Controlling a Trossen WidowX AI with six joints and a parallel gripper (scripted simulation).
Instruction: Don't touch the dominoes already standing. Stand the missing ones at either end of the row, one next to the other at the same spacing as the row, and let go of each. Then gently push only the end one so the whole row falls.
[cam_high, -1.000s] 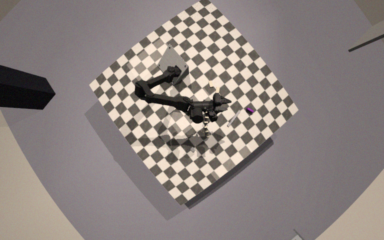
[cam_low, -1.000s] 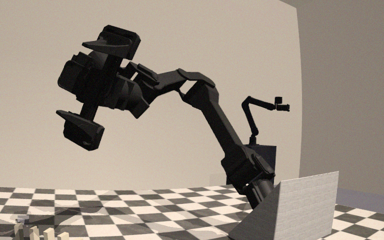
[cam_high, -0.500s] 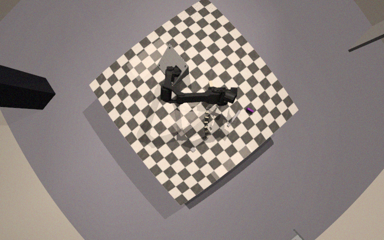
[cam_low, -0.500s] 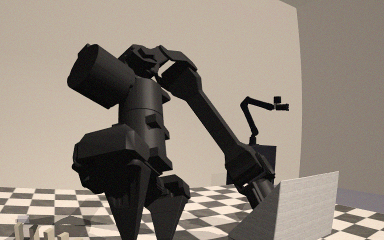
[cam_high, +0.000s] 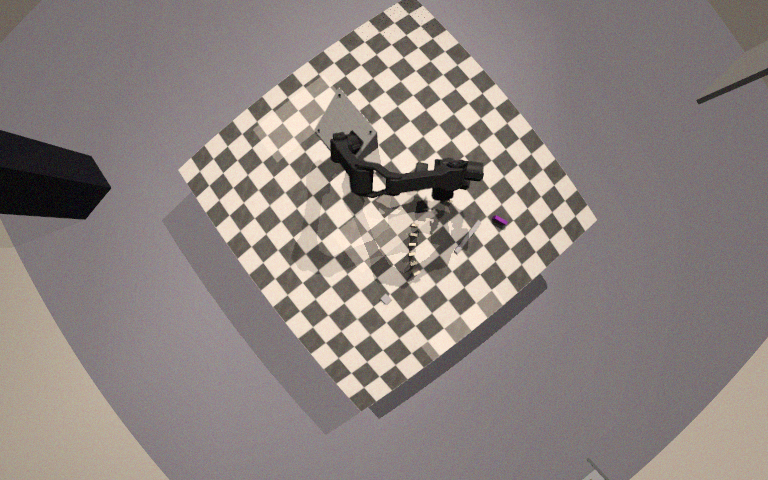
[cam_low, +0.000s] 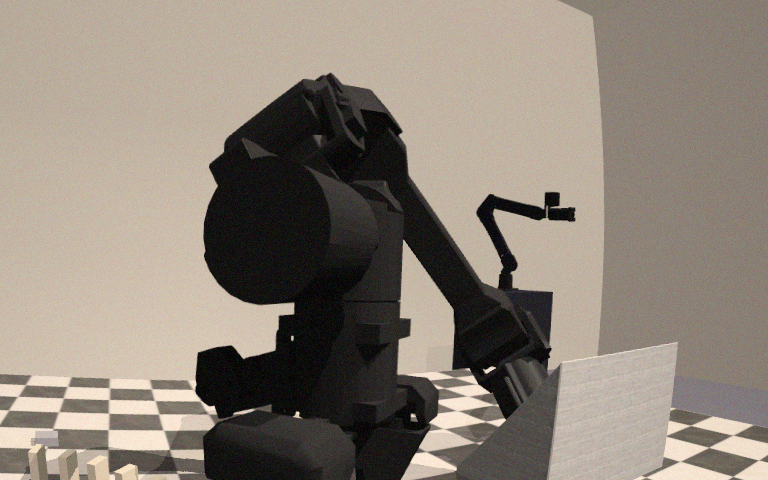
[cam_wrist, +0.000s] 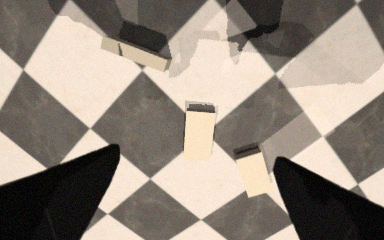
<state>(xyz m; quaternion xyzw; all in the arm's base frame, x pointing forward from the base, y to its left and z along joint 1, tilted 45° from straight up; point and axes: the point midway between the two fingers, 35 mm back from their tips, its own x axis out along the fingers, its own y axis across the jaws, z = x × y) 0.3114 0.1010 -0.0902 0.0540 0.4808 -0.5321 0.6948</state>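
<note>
Several cream dominoes stand in a row (cam_high: 412, 244) (cam_low: 67, 465) in front of the arm; the exterior view cuts off part of the row. In the wrist view, three loose dominoes lie on the checkered table: one domino (cam_wrist: 200, 136) near the middle, one domino (cam_wrist: 253, 175) close to the right fingertip, and one domino (cam_wrist: 142, 54) at the upper left with a dark upper side. My gripper (cam_wrist: 197, 158) is open and empty, pointing down above the loose dominoes. The middle domino lies between the fingertips in this view. The arm hides the loose dominoes in the top view.
A purple block (cam_high: 500, 220) and a long grey bar (cam_high: 467, 236) lie to the right of the row. A small pale block (cam_high: 385, 298) (cam_low: 45, 437) lies beyond the row's far end. The grey base plate (cam_high: 341, 116) is behind the arm.
</note>
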